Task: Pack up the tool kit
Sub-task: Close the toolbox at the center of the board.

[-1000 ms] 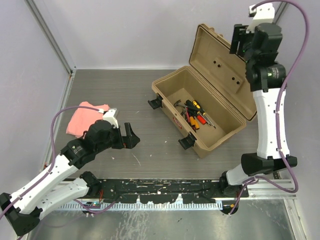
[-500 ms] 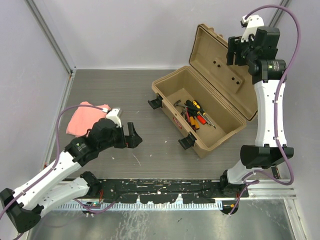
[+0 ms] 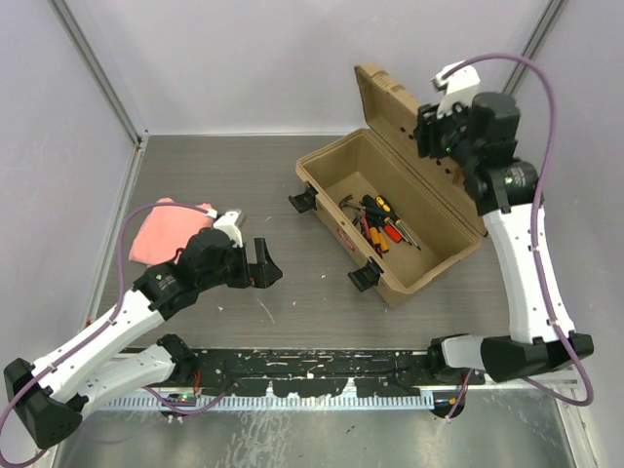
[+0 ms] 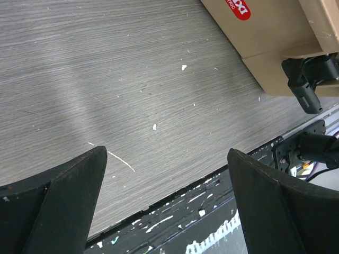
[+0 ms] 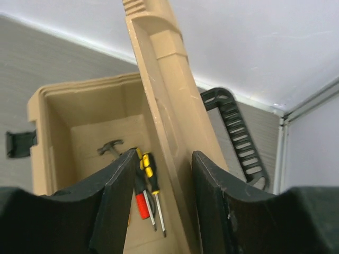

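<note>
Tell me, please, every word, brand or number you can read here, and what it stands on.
"TRIC": small white letters on the red label on the tan tool case, left wrist view, cut off by the frame edge.
Larger white letters above it: cropped, unreadable.
Top view: the same label is too small to read.
No other text.

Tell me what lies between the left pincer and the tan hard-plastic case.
Only bare grey tabletop with white flecks, seen in the left wrist view.

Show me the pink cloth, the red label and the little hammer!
pink cloth (image 3: 156, 232): top view, its middle.
red label (image 4: 240, 7): left wrist view, its middle.
hammer (image 5: 109, 146): right wrist view, its middle.
</note>
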